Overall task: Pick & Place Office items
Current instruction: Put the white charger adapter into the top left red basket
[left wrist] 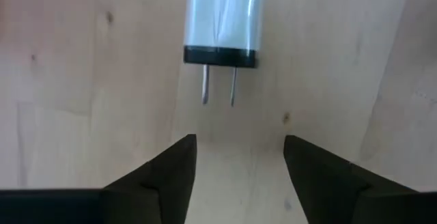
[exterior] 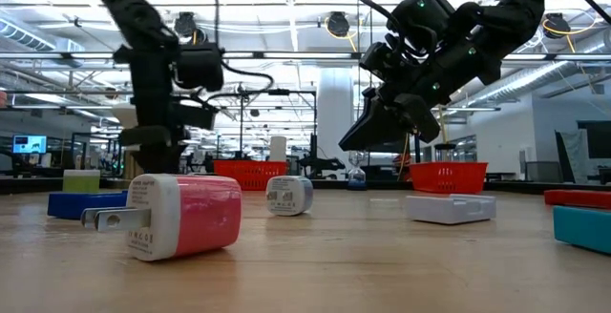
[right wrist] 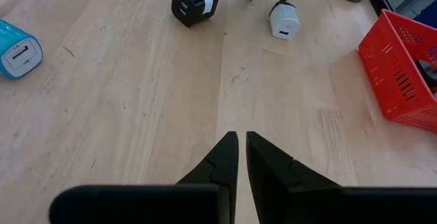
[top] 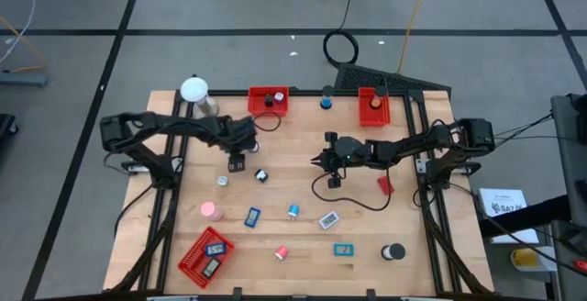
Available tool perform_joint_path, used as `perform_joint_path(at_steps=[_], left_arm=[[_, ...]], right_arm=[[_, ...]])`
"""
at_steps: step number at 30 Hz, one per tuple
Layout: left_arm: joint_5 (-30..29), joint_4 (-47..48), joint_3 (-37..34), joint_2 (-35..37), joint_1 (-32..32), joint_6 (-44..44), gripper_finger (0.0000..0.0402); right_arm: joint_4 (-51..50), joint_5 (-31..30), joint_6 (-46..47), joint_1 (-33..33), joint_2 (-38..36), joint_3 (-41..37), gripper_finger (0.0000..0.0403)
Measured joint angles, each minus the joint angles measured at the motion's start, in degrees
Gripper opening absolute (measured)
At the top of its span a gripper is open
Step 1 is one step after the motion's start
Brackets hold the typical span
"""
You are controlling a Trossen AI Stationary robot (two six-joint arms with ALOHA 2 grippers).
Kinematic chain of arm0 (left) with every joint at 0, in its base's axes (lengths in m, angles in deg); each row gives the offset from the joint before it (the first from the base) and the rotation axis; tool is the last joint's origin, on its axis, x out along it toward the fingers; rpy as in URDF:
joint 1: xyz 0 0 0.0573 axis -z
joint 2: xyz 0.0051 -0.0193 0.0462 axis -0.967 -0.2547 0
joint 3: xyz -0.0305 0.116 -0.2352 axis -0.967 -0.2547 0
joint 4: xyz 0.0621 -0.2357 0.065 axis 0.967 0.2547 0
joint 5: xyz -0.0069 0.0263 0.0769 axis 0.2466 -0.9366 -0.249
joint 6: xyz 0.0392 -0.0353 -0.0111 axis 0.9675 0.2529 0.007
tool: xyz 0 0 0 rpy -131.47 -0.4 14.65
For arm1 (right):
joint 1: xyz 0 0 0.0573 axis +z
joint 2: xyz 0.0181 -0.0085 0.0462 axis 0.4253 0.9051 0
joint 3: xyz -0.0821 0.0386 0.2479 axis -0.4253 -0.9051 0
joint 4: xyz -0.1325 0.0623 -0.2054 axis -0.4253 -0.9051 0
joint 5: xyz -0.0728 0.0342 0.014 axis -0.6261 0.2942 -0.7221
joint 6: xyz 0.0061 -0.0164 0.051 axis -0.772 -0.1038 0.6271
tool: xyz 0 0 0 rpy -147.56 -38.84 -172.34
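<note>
Small office items lie scattered on the wooden table [top: 303, 191]. My left gripper [top: 236, 163] hangs open just above the table. Its fingertips stand short of a white plug charger [left wrist: 222, 19], also seen in the high view [top: 223, 181], which lies flat with its prongs [left wrist: 218, 87] toward the fingers. A black-and-white charger [top: 261, 175] lies next to it. My right gripper [top: 318, 161] is shut and empty above the table's middle; it also shows in its wrist view [right wrist: 240, 145]. A pink charger [exterior: 181, 216] lies on its side near the low camera.
Red mesh trays stand at the far middle [top: 268, 100], far right [top: 373, 105] and near left [top: 204, 255]. A white ball [top: 194, 90] on a stand is at the far left. Blue [top: 252, 217], white [top: 328, 219], teal [top: 343, 250], red [top: 385, 184] and black [top: 393, 251] items lie toward the near side.
</note>
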Motion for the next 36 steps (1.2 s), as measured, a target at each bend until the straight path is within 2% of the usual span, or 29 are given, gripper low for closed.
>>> perform_joint_path(at_steps=[5, 13, 19, 25, 29, 33, 36], left_arm=[[-1.59, -10.68, -3.13, 0.21, 0.06, -0.82, 0.0225], [0.34, -15.14, -3.37, -0.04, -0.09, -0.03, 0.0142], [1.36, -10.34, -2.72, -0.04, -0.13, 0.63, 0.0081], [-0.1, 6.11, 4.71, -0.36, -0.29, 2.14, 0.001], [-0.31, 9.18, 9.38, -0.17, -0.26, 0.15, 0.0009], [-1.52, 9.88, 11.71, -0.21, 0.14, -7.79, 0.0011], [-1.97, 9.09, 12.64, -0.17, 0.73, -13.07, 0.0032]], right_arm=[[0.48, -0.01, 0.08, 0.0, 0.02, 0.0, 0.002], [0.87, 0.0, 0.09, 0.0, 0.02, 0.0, 0.002], [0.87, 0.0, 0.11, 0.0, 0.02, 0.0, 0.002], [0.87, 0.02, 0.09, 0.0, 0.02, 0.0, 0.002], [0.85, 0.02, 0.11, 0.0, 0.02, 0.0, 0.002], [0.85, 0.04, 0.33, 0.0, 0.02, 0.0, 0.002], [0.87, 0.04, 0.33, 0.0, 0.02, 0.0, 0.002]])
